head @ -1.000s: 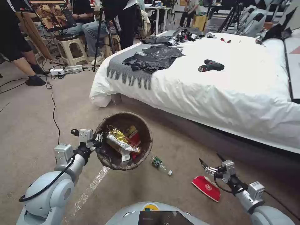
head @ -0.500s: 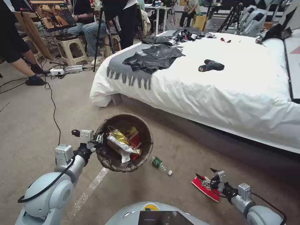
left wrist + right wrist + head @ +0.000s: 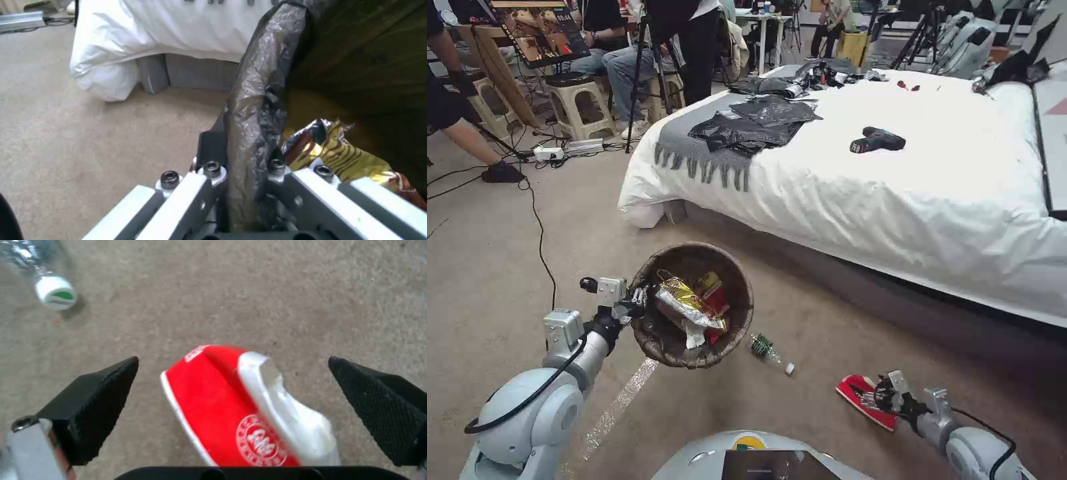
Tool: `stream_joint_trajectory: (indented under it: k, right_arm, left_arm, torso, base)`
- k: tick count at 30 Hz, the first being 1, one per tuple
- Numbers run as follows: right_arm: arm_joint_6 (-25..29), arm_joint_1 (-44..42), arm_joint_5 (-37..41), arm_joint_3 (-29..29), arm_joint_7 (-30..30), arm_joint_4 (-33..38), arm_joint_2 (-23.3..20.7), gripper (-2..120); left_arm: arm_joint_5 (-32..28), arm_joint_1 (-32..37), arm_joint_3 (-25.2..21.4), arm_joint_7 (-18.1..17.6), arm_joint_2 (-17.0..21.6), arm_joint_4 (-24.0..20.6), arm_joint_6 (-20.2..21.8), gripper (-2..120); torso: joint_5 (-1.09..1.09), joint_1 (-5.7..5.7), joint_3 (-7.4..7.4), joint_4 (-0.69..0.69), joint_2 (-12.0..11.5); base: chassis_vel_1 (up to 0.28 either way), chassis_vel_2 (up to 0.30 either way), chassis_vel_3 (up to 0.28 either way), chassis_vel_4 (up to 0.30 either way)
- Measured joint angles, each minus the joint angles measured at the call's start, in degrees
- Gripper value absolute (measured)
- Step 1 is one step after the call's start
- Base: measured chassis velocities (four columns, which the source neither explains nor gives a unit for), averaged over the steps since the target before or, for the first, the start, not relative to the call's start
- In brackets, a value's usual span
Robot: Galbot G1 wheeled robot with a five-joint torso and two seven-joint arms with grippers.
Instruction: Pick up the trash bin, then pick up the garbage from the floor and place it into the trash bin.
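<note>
The trash bin [image 3: 746, 293], lined with a dark bag, hangs above the carpet with my left gripper [image 3: 637, 299] shut on its near-left rim. In the left wrist view the bagged rim [image 3: 256, 110] sits pinched in the left gripper [image 3: 242, 173]. Gold and red wrappers [image 3: 688, 303] lie inside the bin, and a gold wrapper [image 3: 347, 156] shows beside the fingers. Garbage on the floor: a red-and-white packet [image 3: 860, 395] and a crushed green-labelled bottle [image 3: 768, 351]. My right gripper [image 3: 882, 393] is open low over the packet; its fingers straddle the packet [image 3: 222, 396] in the right gripper [image 3: 232, 362] view.
A bed [image 3: 894, 193] with white bedding runs along the right and back, carrying black bags and a drill [image 3: 878, 141]. A black cable [image 3: 540, 230] trails across the carpet on the left. Stools, tripods and seated people stand at the back left. The bottle cap [image 3: 55, 293] lies beyond the packet.
My right gripper has dropped down and come closer over the red-and-white packet, staying open. The left gripper and the bin have barely moved.
</note>
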Motion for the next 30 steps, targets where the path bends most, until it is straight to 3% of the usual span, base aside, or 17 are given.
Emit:
stream_joint_trajectory:
  k: [16, 30]
  right_arm:
    - [-7.1, 9.3, 2.5, -5.9, 3.8, -4.5, -0.1, 100]
    - [-7.1, 9.6, 0.6, -7.8, 4.8, -4.8, 0.5, 100]
  left_arm:
    - [-0.1, -0.5, 0.0, -0.2, 0.4, 1.0, 0.0, 2]
    - [-0.4, -2.1, 0.0, -0.2, 0.8, 2.4, 0.0, 2]
  torso:
    - [0.00, 0.00, -0.01, 0.01, 0.0]
    - [-0.01, 0.00, 0.00, 0.00, 0.0]
  base:
    - [0.000, 0.000, 0.000, 0.000]
    - [0.000, 0.000, 0.000, 0.000]
